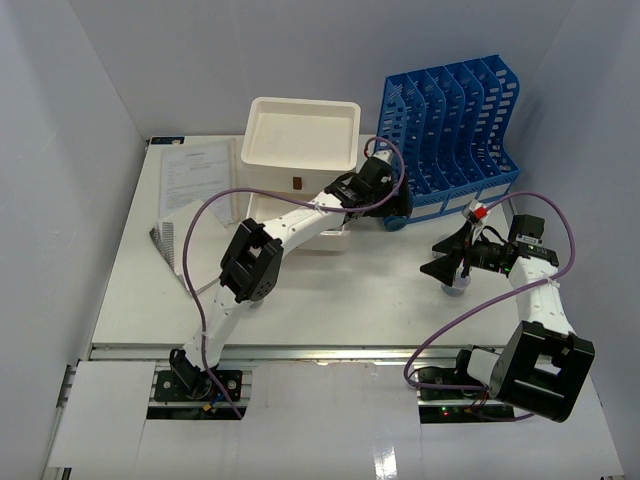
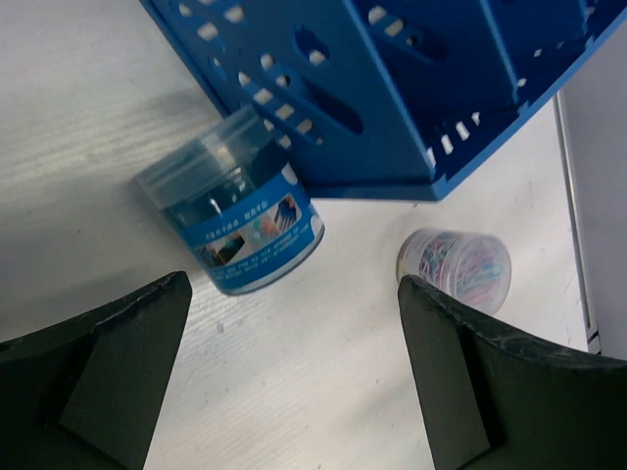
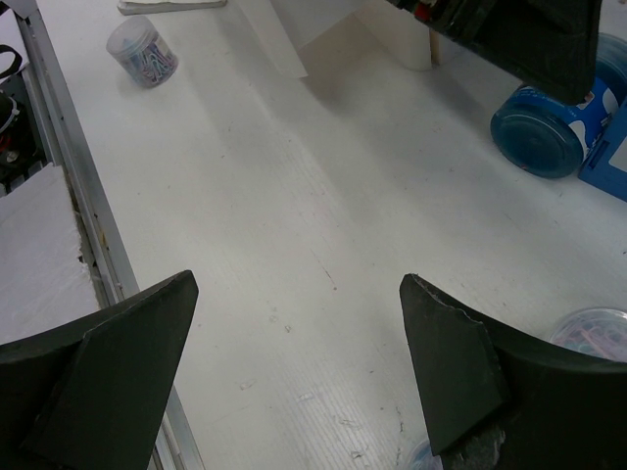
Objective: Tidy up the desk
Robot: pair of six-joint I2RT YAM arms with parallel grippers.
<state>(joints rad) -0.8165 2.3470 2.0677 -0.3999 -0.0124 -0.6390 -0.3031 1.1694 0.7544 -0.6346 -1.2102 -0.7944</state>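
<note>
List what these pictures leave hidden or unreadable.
- Top view: the left arm covers most of the blue jar and the front of the drawer box.
- Top view: the print on the paper is too small to read.
- Left wrist view: the jar's label text is too small to read.
- Right wrist view: a clip tub is cut off by the right edge and sits partly behind the right fingers.

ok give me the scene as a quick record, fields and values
surface: desk
far side: cream drawer box, blue file rack, papers at far left
left tool: open, empty, over the blue jar
blue jar: on its side, by the rack's front
clips jar: on the desk, right of the blue jar
right tool: open, empty, over the clips jar
</note>
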